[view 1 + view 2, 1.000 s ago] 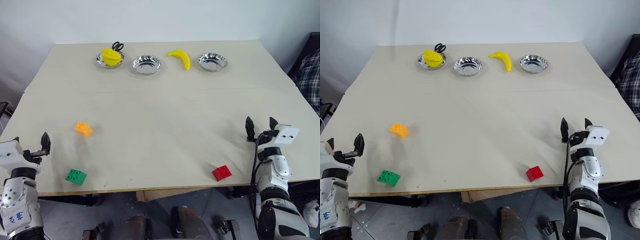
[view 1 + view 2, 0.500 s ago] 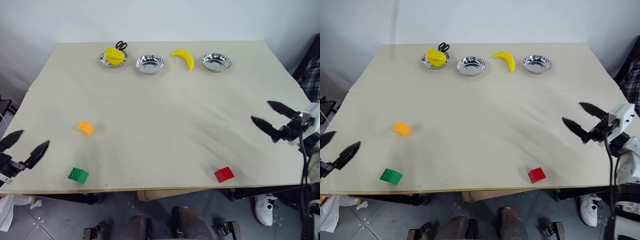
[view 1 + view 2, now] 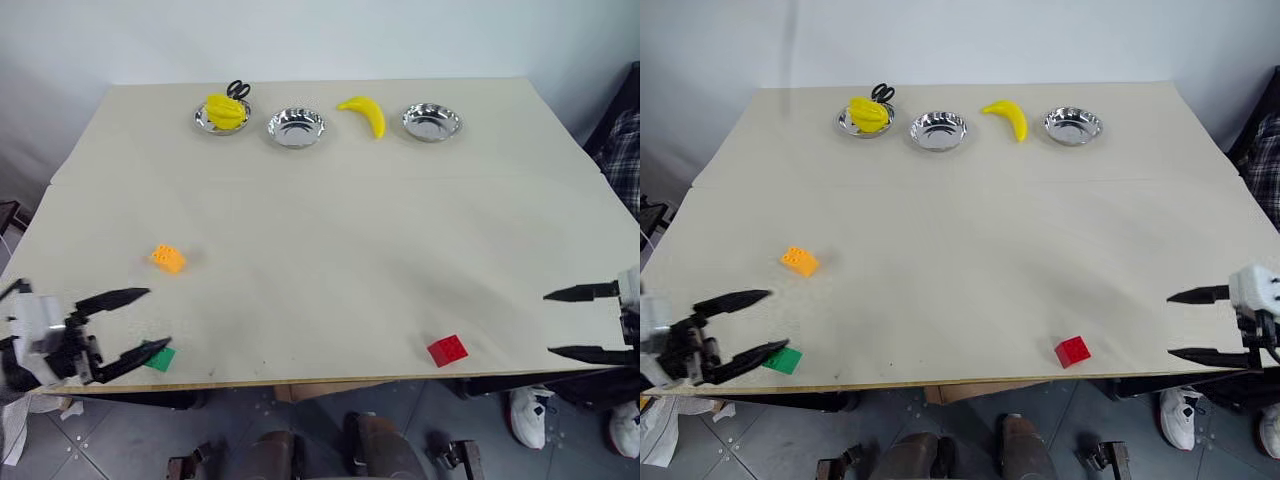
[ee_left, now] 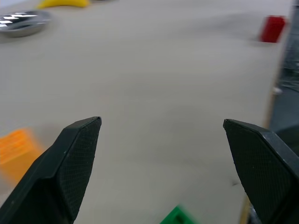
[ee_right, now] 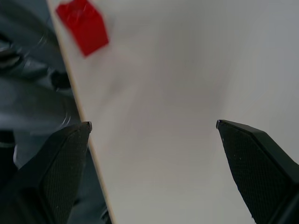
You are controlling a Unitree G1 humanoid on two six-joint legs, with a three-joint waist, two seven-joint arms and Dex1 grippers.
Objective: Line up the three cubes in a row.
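A broad cream surface [image 3: 330,220] fills the middle of the scene, backed by a plain pale wall, with grey floor below its near edge. At the far right a dark chair with plaid cloth [image 3: 622,150] stands beside it, and a white shoe [image 3: 528,412] lies on the floor near the right front corner.

Along the far edge, from left to right, sit a steel bowl [image 3: 203,120] holding a yellow toy with black scissors handles behind it, an empty steel bowl [image 3: 296,127], a yellow banana [image 3: 363,114] lying on the surface, and a third steel bowl [image 3: 431,122].

The left tool [image 3: 128,322] reaches in over the near left corner, roughly level and pointing toward the right, its two black fingers spread wide with nothing between them. The green cube [image 3: 158,357] lies at the near edge, just by the lower finger and partly covered by it. The orange cube [image 3: 168,259] sits farther in, apart from the tool, above its upper finger.

The red cube [image 3: 447,349] rests near the front edge, right of centre, well apart from the other two.

The right tool [image 3: 566,323] comes in from the right border, pointing left over the near right corner, its fingers likewise wide apart and empty, well clear of the red cube.
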